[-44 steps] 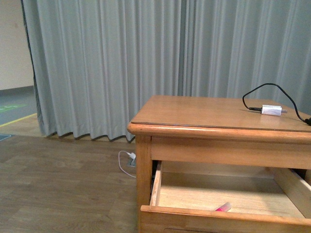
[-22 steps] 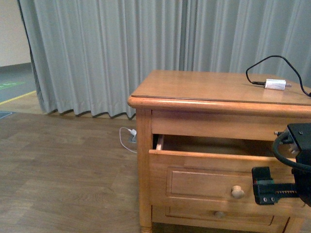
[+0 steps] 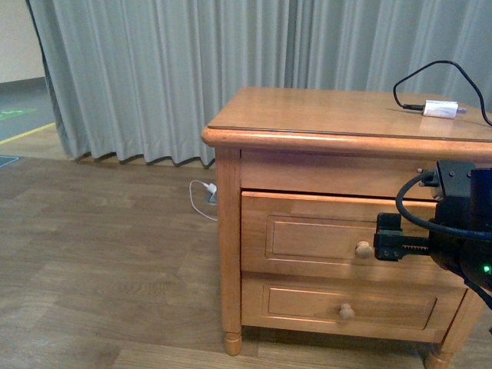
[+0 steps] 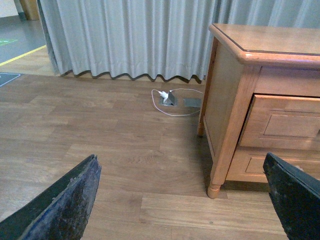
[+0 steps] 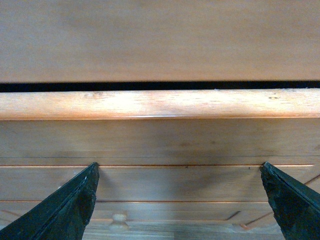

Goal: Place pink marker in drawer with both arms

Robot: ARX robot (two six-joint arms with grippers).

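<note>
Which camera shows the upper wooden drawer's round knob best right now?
The front view: the round wooden knob shows whole beside the right gripper. Right wrist view shows only its top, low between the fingers. Left wrist view cuts it off.

The honey-coloured wooden nightstand [image 3: 323,123] stands on the wood-plank floor [image 3: 100,269], its top bearing 1 white charger plug [image 3: 440,109] with a black cable [image 3: 430,73], near the top's right rear part.

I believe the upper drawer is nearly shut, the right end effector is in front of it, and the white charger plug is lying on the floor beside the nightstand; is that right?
Not quite: the front view shows the white charger plug lying on top of the nightstand, not on the floor. The rest holds: the upper drawer is nearly shut, with the right end effector in front of it.
</note>
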